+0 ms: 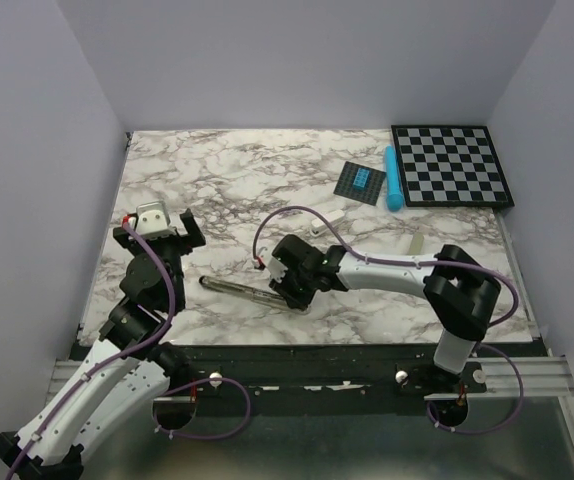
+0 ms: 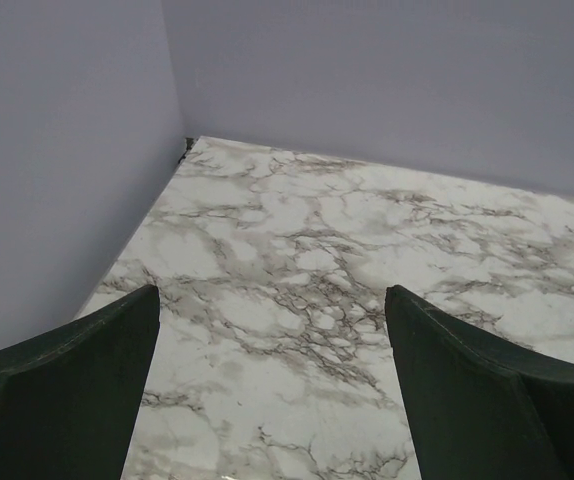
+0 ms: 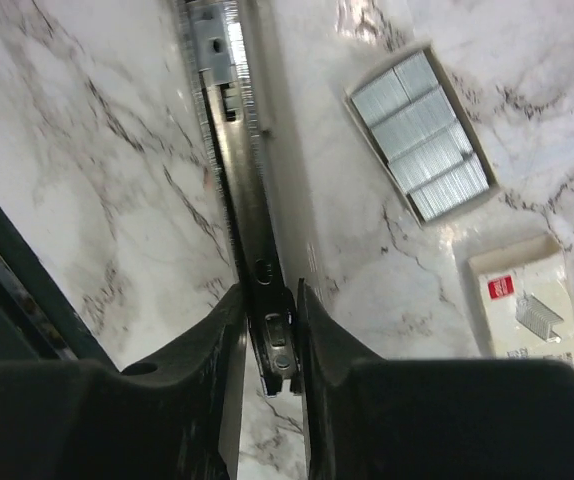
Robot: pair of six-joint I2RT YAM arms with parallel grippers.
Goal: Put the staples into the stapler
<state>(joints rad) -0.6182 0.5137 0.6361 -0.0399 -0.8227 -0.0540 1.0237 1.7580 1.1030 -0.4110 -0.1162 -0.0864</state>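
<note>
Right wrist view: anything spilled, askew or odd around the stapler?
Nothing is spilled or damaged. The staples lie uncovered, apart from their white box, beside the stapler, which sits between the jaws of the right gripper.

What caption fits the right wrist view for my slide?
Right claw closed on the stapler, staples lying beside it.

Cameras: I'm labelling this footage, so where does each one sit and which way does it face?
Top external: above and behind the robot, looking down on the table; both arms show.
Left wrist: on the left arm, facing the far-left corner; its open left claw shows.
Right wrist: on the right arm, looking down; right claw pinches the stapler, staples beside.
Shared: top and right wrist both show the stapler.
</note>
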